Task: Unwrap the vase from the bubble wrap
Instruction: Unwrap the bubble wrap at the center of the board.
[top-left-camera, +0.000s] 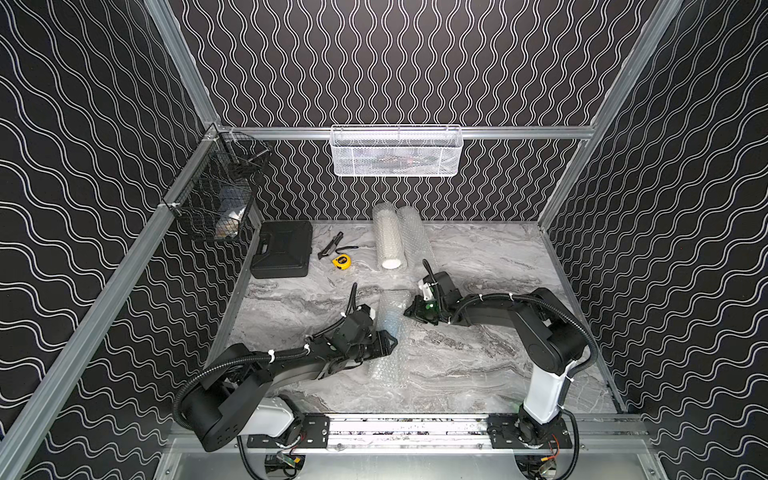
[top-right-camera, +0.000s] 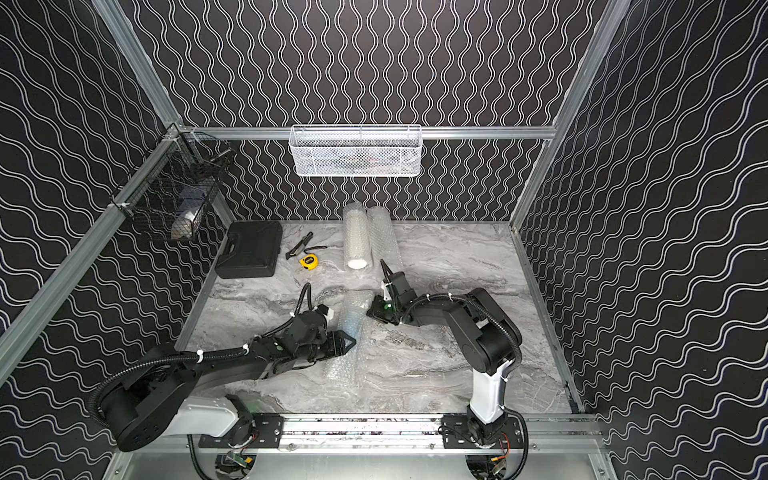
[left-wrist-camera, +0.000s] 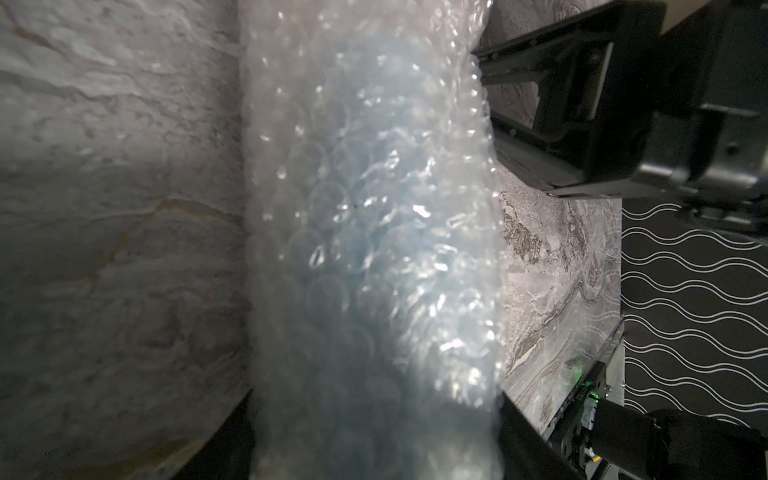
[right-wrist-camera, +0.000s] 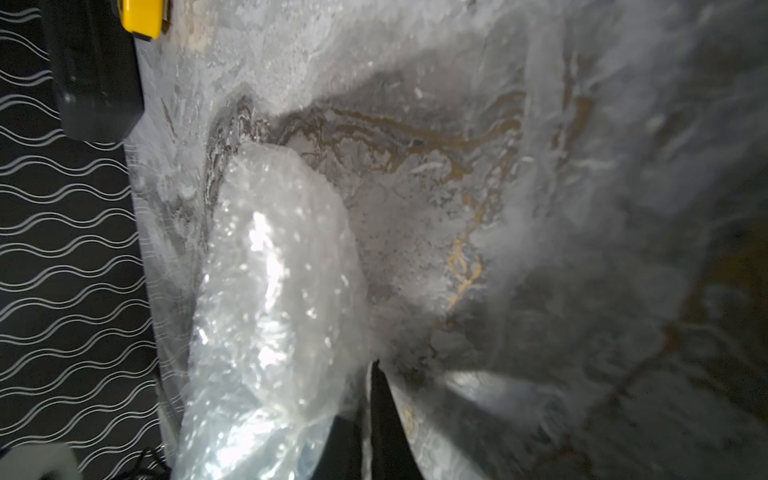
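Bubble wrap (top-left-camera: 391, 309) lies as a crinkled bundle in the middle of the grey marbled surface (top-left-camera: 478, 361), running from the frame's centre toward the lower edge in both top views. A pale bluish shape shows through its layers in the left wrist view. The left end effector (top-left-camera: 390, 343) reaches in from the lower left and clasps the bundle across its middle, with its dark fingers (left-wrist-camera: 521, 434) on either side of the plastic. The right end effector (top-left-camera: 409, 312) comes in from the right and is closed, pinching a thin edge of the same sheet at the bundle's upper end. Farther up the frame, two rolled tubes (top-left-camera: 388, 241) of the same material lie side by side. To their left sit a yellow tape measure (top-left-camera: 341, 261), a dark hand tool (top-left-camera: 330, 245) and a black case (top-left-camera: 282, 249). A white mesh basket (top-left-camera: 395, 151) hangs on the back rail, and a black wire basket (top-left-camera: 216, 195) hangs at the upper left.
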